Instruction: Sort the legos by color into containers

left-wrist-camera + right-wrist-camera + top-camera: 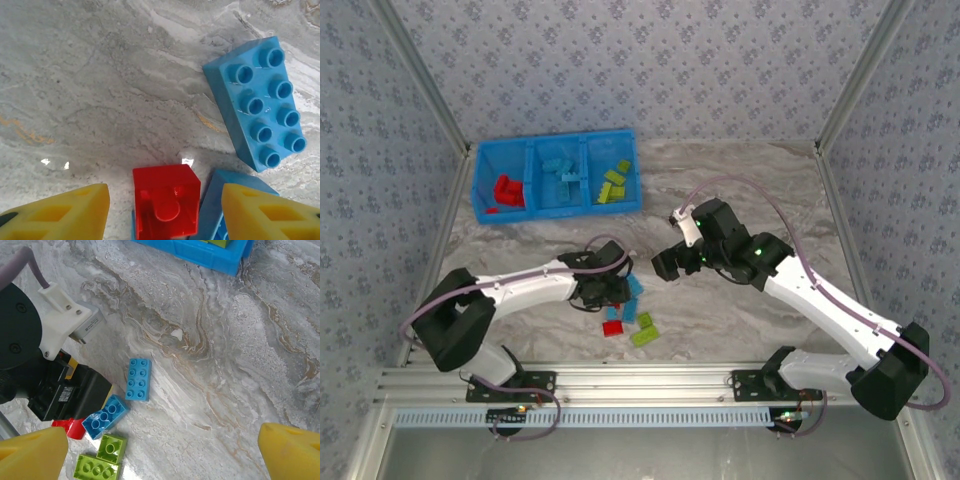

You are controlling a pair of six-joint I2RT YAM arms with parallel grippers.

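Yellow fingers point(75, 212) of the left gripper point(162, 200) straddle a red lego point(166, 210) on the desk point(100, 75), gaps either side (nothing gripped); a blue lego point(214, 187) lies just beside it. Right gripper point(162, 437) hangs wide open, empty.

top external: fixed high overhead at the near edge, facing down, far, takes in the whole grey marbled desk point(740, 320) | left wrist: facing down, very close to the desk | right wrist: higher, tilted forward, mid-range | shared: both wrist views catch the light blue eight-stud plastic brick point(257, 105), inside the overhead's field
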